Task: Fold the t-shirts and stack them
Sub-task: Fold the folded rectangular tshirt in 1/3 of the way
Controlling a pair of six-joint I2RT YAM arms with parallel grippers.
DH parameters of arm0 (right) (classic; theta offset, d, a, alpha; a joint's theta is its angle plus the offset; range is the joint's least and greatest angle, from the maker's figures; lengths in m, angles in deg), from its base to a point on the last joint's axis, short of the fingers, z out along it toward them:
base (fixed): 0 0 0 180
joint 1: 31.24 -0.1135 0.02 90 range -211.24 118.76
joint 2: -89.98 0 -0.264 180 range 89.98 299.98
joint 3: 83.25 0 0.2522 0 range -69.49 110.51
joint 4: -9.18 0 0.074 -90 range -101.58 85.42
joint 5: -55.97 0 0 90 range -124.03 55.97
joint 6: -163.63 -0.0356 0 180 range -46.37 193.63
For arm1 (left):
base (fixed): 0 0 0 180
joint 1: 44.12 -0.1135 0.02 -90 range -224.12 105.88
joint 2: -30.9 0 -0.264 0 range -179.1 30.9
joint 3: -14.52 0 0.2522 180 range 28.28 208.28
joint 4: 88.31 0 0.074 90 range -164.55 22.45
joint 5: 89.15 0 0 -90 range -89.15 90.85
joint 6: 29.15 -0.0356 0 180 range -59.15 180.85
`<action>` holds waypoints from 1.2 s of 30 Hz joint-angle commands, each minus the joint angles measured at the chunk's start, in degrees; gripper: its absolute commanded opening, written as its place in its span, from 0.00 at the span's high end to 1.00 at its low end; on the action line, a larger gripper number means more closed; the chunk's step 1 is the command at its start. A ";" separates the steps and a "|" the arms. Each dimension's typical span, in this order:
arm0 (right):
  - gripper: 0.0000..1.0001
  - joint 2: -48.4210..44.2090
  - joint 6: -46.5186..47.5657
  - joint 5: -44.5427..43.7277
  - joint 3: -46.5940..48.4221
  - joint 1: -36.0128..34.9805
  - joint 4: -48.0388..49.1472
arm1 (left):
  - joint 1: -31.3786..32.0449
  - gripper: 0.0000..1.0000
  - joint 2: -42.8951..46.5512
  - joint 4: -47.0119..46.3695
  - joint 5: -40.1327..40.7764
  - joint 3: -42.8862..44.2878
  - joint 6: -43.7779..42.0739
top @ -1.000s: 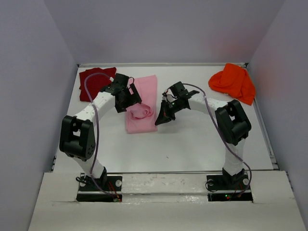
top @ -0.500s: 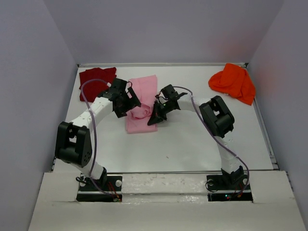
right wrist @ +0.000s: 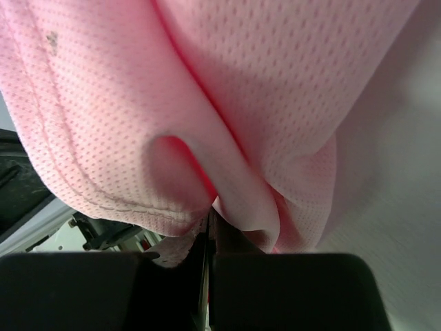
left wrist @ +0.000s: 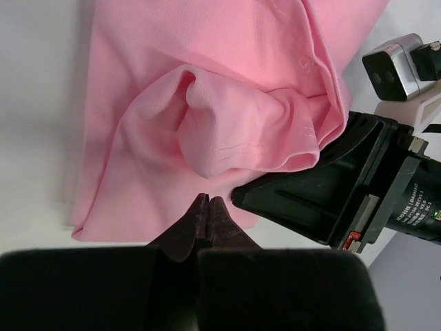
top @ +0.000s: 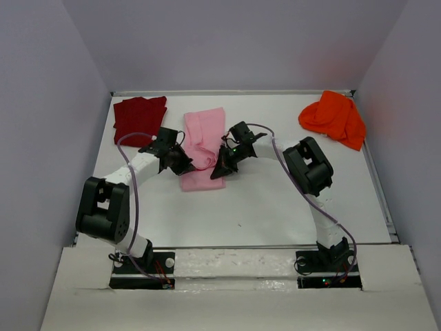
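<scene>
The light pink t-shirt (top: 204, 138) lies as a long folded strip in the middle of the table, bunched up at its centre (left wrist: 227, 131). My right gripper (top: 218, 169) is shut on a raised fold of it at the right edge (right wrist: 212, 218), and pink mesh cloth (right wrist: 207, 89) fills the right wrist view. My left gripper (top: 185, 165) is shut, its tips (left wrist: 208, 202) pressed onto the pink cloth close to the near edge. The dark red t-shirt (top: 140, 118) lies flat at the back left. The bright orange t-shirt (top: 334, 117) sits crumpled at the back right.
The right gripper's black body (left wrist: 324, 200) sits close beside my left fingers in the left wrist view. White walls (top: 234, 92) rim the table (top: 275, 207) at the back and both sides.
My left gripper slid down and left off the middle of the pink shirt to its near left part and went from wide open to shut. The right gripper moved slightly left, still holding.
</scene>
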 commanded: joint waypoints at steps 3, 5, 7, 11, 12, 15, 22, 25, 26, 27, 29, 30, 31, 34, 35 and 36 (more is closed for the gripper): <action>1.00 0.39 1.25 -0.18 -0.04 -0.47 1.29 | -0.08 1.00 3.08 -7.99 -4.51 -4.25 5.43; 1.00 0.39 1.34 -0.09 -0.04 -0.47 1.21 | -0.16 1.00 3.70 -9.93 -5.39 -6.17 7.36; 1.00 0.57 1.34 -0.09 -0.13 -0.47 1.29 | -0.16 1.00 4.93 -12.38 -6.61 -8.02 9.03; 1.00 0.83 1.60 0.00 -0.04 -0.47 1.29 | -0.25 1.00 5.11 -17.48 -9.26 -11.80 12.11; 1.00 1.00 1.60 0.17 0.05 -0.47 1.29 | -0.25 1.00 4.41 -18.19 -9.35 -12.16 12.20; 1.00 1.27 1.51 0.52 0.05 -0.47 1.29 | -0.34 1.00 2.04 -19.16 -7.77 -12.08 11.07; 1.00 1.01 1.69 0.87 -0.83 -0.47 1.38 | -0.25 1.00 -5.70 -22.23 -6.54 -7.78 8.78; 1.00 0.83 1.87 0.87 -1.09 -0.47 1.29 | -0.16 1.00 -9.29 -22.15 -6.36 -4.00 7.20; 1.00 0.83 1.87 0.79 -1.01 -0.47 1.38 | -0.25 1.00 -10.96 -22.06 -6.53 -2.34 7.02; 1.00 0.83 1.95 0.87 -0.92 -0.47 1.29 | -0.25 1.00 -11.50 -22.15 -6.53 -1.80 6.84; 1.00 0.83 1.86 1.05 -1.01 -0.47 1.29 | -0.16 1.00 -12.47 -22.06 -5.92 -0.04 6.49; 1.00 0.74 1.69 1.22 -1.18 -0.47 1.38 | -0.16 1.00 -13.17 -21.97 -5.83 0.57 6.23; 1.00 0.66 1.60 1.31 -1.36 -0.47 1.38 | -0.16 1.00 -13.52 -21.97 -5.66 1.28 5.97; 1.00 0.13 1.95 1.14 -2.23 -0.47 1.38 | -0.25 1.00 -14.67 -21.10 -4.87 4.09 5.26; 1.00 0.13 1.95 1.05 -2.41 -0.47 1.47 | -0.16 1.00 -15.02 -20.83 -4.69 4.88 5.09; 1.00 0.13 2.21 1.14 -2.59 -0.47 1.38 | -0.16 1.00 -15.80 -19.70 -4.25 6.80 4.56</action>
